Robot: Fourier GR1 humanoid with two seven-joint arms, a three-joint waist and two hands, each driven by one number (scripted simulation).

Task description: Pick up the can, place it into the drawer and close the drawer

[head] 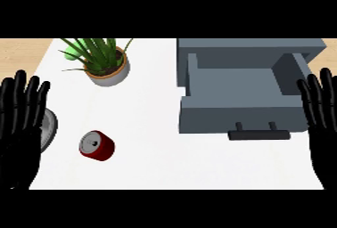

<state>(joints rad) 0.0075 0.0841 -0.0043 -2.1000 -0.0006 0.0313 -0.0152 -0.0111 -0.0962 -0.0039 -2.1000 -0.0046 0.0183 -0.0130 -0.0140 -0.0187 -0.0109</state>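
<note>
Both of my hands, the left hand (23, 111) and the right hand (319, 107), rest flat with fingers straight, holding nothing, so no step is done: the red can (96, 145) sits on the white table (151, 133), and the grey drawer (230, 111) waits open.

light: bright, even, no visible source | surface: white counter top (164, 164) near blown-out, no glare spots | shadows: almost none; grey open drawer (237, 95) interior slightly darker beside the black right hand (322, 111) | hands: flat black, little detail
</note>
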